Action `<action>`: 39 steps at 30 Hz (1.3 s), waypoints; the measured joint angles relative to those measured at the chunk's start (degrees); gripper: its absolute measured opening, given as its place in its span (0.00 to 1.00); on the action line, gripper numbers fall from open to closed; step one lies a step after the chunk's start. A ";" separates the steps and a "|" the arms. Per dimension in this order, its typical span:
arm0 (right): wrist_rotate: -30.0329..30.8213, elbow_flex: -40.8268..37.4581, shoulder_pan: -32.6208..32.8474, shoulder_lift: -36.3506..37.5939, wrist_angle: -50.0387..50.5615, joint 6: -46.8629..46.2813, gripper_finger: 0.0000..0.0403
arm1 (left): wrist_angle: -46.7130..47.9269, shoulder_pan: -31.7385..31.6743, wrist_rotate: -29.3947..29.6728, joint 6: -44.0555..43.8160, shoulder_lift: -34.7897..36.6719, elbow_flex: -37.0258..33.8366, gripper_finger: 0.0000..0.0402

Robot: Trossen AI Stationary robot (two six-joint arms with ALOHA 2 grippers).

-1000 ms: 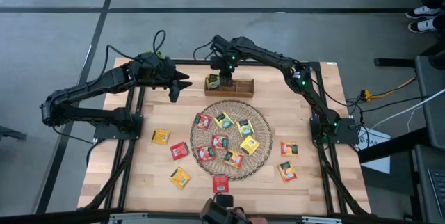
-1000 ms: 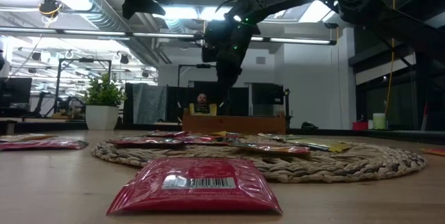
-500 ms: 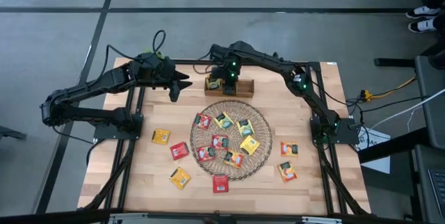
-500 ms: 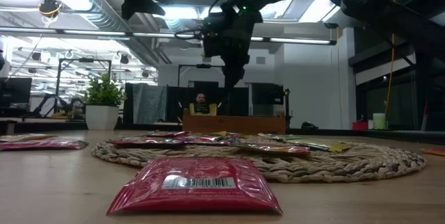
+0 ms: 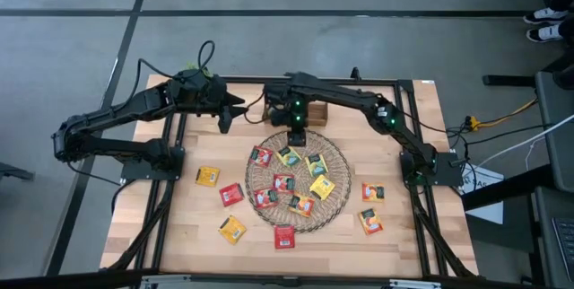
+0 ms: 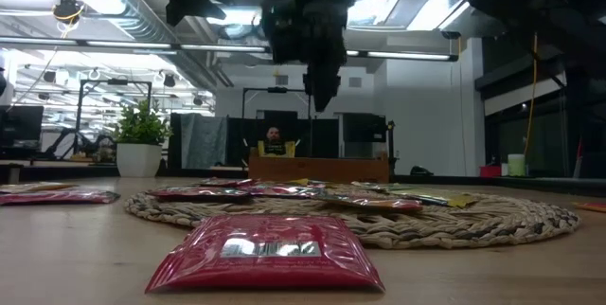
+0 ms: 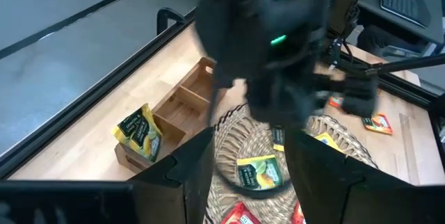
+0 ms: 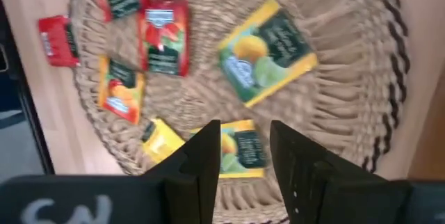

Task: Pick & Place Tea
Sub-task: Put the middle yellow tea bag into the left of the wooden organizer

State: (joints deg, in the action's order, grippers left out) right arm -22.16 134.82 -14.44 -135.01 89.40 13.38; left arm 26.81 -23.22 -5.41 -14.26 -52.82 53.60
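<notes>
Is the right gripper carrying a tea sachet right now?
No: in the right wrist view the right gripper has an empty gap between its fingers, hovering over sachets lying on the wicker mat.

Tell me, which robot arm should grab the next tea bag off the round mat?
Probably the right. Its right gripper hangs open over the wicker mat, above a yellow tea bag. The left gripper waits off the mat.
</notes>
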 joint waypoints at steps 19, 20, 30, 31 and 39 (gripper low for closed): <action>4.71 -0.33 4.08 8.84 -4.71 -5.06 0.31 | 0.25 0.00 -0.28 0.00 0.00 0.09 0.42; 5.18 -0.30 4.39 9.49 -5.19 -5.33 0.31 | 0.28 0.00 -0.28 0.01 0.00 0.07 0.42; 11.20 -1.06 5.42 13.12 -9.95 -7.36 0.31 | 0.08 0.00 -0.15 0.50 0.00 0.07 0.42; 11.24 -1.76 5.54 13.38 -10.69 -7.69 0.31 | 0.02 0.00 -0.15 0.52 0.00 0.07 0.42; 11.17 -16.78 7.51 20.07 -23.26 -10.89 0.31 | 0.03 0.00 -0.59 0.48 0.00 0.04 0.42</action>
State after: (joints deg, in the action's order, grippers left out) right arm -10.98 118.05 -6.94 -114.95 66.13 2.48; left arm 26.84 -23.22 -6.00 -13.78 -52.82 53.65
